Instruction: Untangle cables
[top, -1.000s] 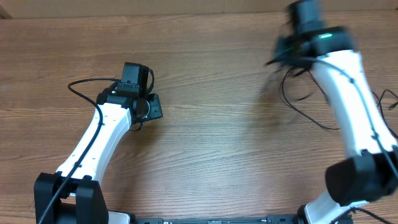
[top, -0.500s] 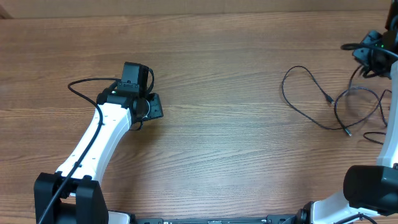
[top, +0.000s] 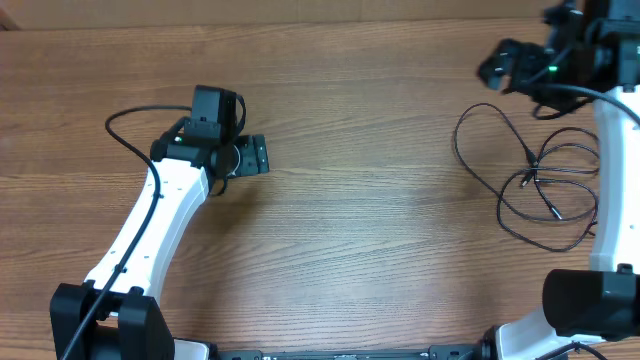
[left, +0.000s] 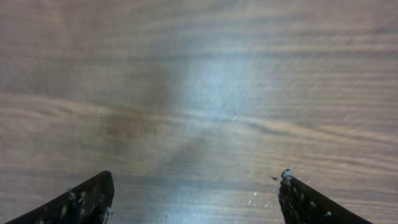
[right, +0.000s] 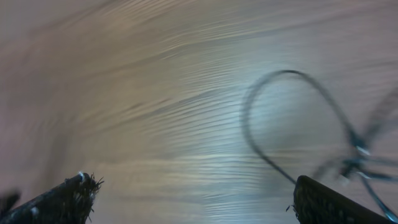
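The cables (top: 527, 178) are lying looped at the table's (top: 360, 230) three o'clock; left hand (left: 196, 180) and right hand (right: 193, 186) are hanging released.

table: brown wood-grain tabletop (top: 350, 230), fills nearly the whole overhead view
grain: runs left-right in the overhead view
far edge: lighter tan strip (top: 300, 10) along the top; cannot tell what it is
left wrist view: pale glare patch (left: 217, 87) on the wood, darker smudge (left: 134, 124) just left of it
right wrist view: wood blurred, grain slanted
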